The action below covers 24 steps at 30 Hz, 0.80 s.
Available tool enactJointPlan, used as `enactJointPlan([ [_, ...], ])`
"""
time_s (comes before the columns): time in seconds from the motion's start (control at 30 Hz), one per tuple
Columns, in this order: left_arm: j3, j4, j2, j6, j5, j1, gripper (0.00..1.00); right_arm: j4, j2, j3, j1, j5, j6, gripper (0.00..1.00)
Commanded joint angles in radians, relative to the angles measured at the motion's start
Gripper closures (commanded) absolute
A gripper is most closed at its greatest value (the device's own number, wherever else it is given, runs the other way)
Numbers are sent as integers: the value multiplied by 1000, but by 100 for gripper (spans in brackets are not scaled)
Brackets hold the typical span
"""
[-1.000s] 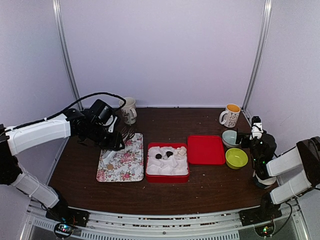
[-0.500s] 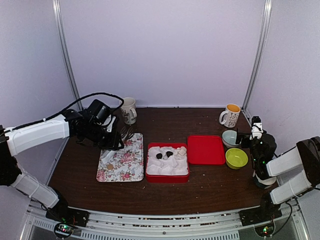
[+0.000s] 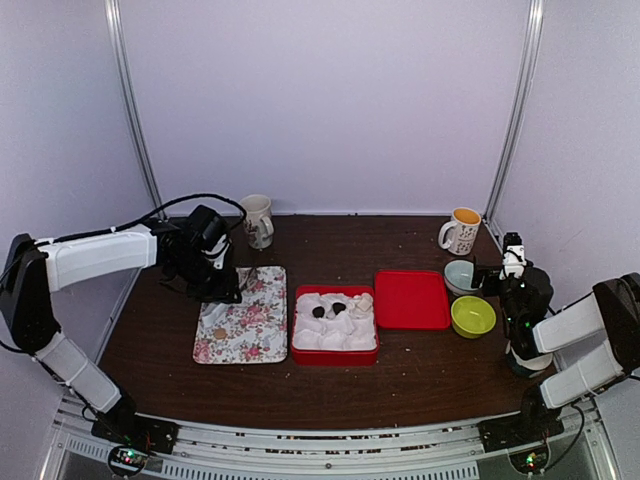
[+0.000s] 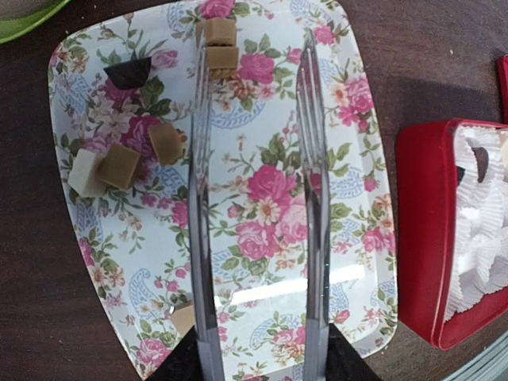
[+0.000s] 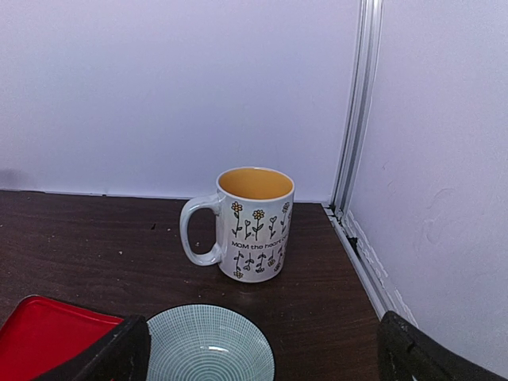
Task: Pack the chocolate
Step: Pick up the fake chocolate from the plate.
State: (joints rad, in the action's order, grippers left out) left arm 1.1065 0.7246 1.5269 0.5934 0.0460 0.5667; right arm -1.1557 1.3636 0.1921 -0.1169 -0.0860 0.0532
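Steel tongs (image 4: 198, 198), pinched in the left gripper (image 4: 258, 367), have swung in from the floral tray's (image 4: 254, 238) far edge to hang over it. Their prongs are half-spread, with two tan pieces of chocolate (image 4: 218, 44) between the tips, so a pick-up looks near. Some chocolate already sits in the red box (image 3: 335, 356) right of the tray. Further right, the right gripper (image 5: 258, 361) idles, spread wide.

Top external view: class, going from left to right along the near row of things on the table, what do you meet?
floral tray → red box → red lid → green bowl
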Motion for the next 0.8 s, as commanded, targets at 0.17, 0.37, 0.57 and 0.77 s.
enactJointPlan([
  [0.17,74,-55,127,-1,-10,-30,55,-6,-7,18,8,3,-3,0],
  [0.37,79,-104,182,-14,-8,-39,54,-5,-7,18,8,3,-3,0],
  [0.57,102,-99,220,-18,-41,-43,56,-6,-7,17,8,4,-3,0],
  [0.77,131,-50,228,-16,-84,-46,56,-5,-8,18,8,4,-3,0],
])
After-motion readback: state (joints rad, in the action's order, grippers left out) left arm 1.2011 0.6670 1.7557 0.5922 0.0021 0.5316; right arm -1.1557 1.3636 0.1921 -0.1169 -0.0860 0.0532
